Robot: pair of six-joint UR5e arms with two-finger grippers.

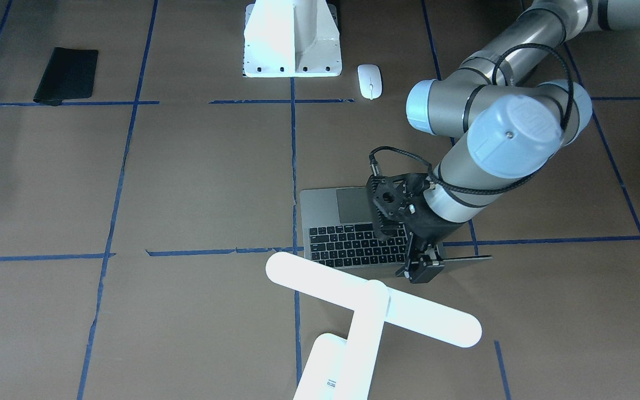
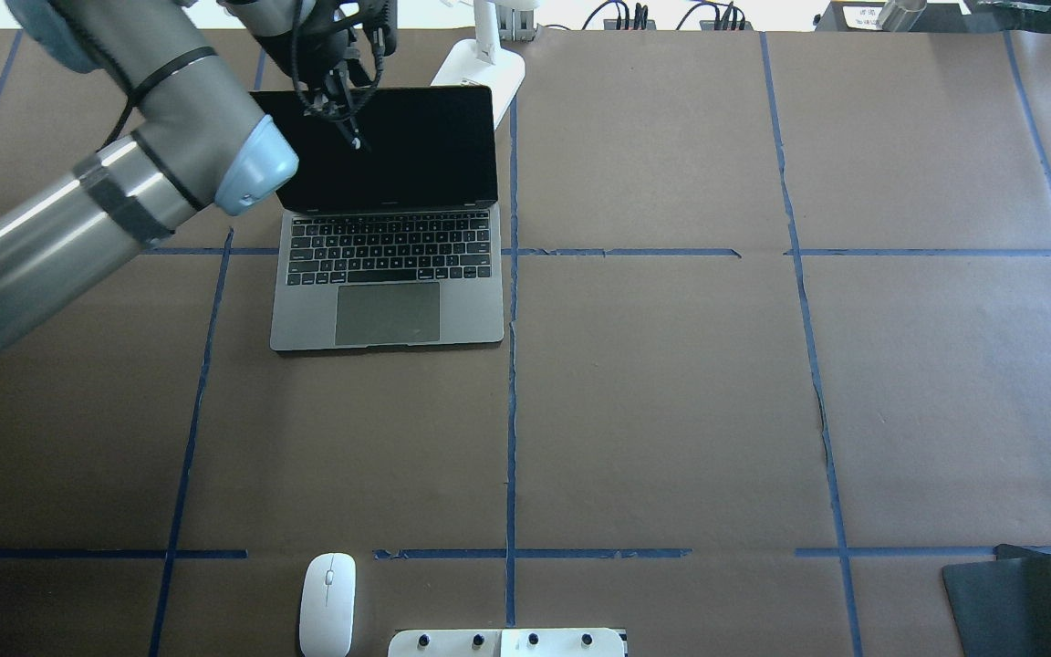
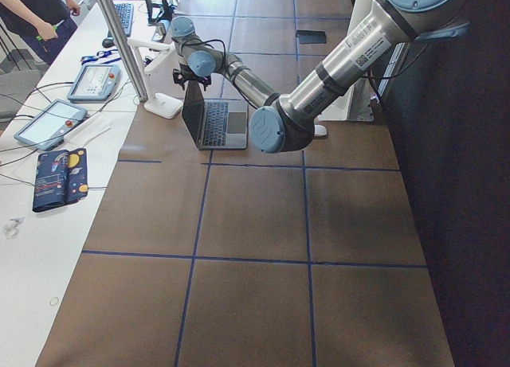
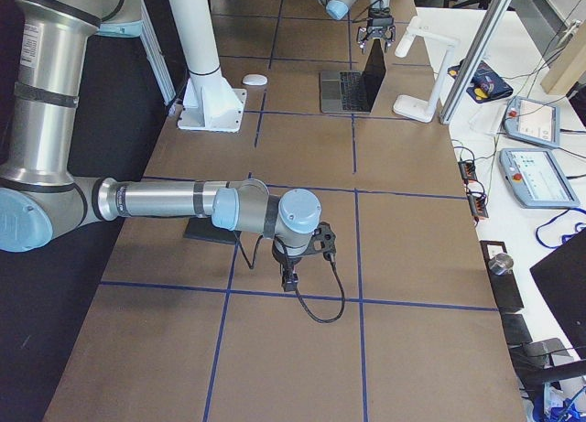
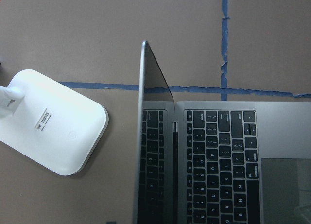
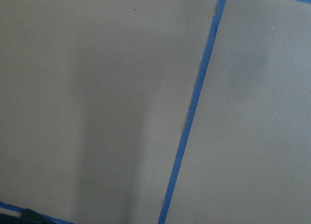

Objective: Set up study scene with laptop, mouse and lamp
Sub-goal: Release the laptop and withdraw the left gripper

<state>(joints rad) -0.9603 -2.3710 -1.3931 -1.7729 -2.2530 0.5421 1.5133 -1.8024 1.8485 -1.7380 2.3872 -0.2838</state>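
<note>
The laptop (image 2: 389,283) stands opened on the bench (image 2: 671,411), on the robot's left half, its dark screen raised to about upright and its keyboard and trackpad turned towards the robot. The left arm's fingers (image 1: 421,269) are placed at the top edge of the screen and are spread wide, letting go of the lid; they are hidden in the left wrist view, where only the lid is seen edge-on. The lamp (image 1: 373,305) is set just behind the laptop, its base (image 5: 48,122) beside the far corner of the lid. The mouse (image 2: 327,602) lies near the white pedestal (image 1: 292,39) at the robot's side, well apart from the laptop. The right arm's fingers (image 4: 289,281) are pointed down at bare bench near a black pad (image 2: 1004,602); they are wide open too. The lid-opening step is judged to be nearly finished. Next, the left arm should be drawn away without the lid being tipped, and the mouse should be fetched and laid beside the laptop.
</note>
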